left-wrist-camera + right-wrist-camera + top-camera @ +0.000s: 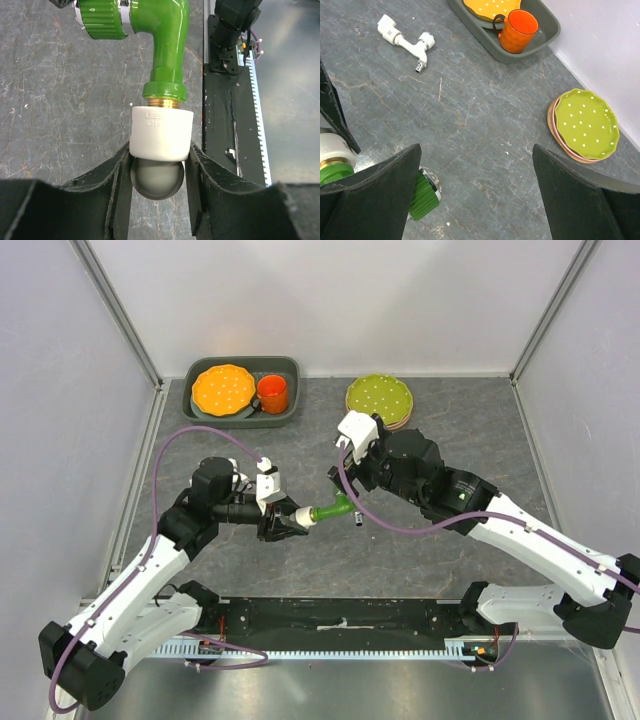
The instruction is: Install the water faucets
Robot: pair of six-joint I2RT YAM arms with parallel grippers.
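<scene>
Top external view gives us both arms reaching toward the middle of the dark tabletop (pixel 450 430). The left gripper (pixel 297 520) holds the green faucet (pixel 330 510) out to its right, raised off the surface as far as we can judge. The right gripper (pixel 340 483) hangs just above and behind the faucet's far end.

From the left wrist we see the fingers (pixel 115 185) of the left gripper (pixel 160 150) pressed onto the white end piece (pixel 162 132) from both sides. The green faucet (pixel 167 45) runs away from the camera and bends to the left, ending in a ribbed green knob.

From the right wrist, the right gripper (pixel 475 185) is spread wide, with bare tabletop between its fingers (pixel 580 195) and nothing pinched. Part of the green faucet (pixel 422 197) shows at the lower left, just beside the left-hand finger; we cannot tell whether they touch.

The white faucet (pixel 405 42) lies flat on the tabletop in the upper left of that view, well apart from the right gripper. We cannot pick it out in the overhead view.

At the back, a grey tray (pixel 290 365) holds an orange plate (pixel 223 388) and an orange mug (pixel 272 393). To its right, a green plate (pixel 379 395) with white dots tops a small stack.
</scene>
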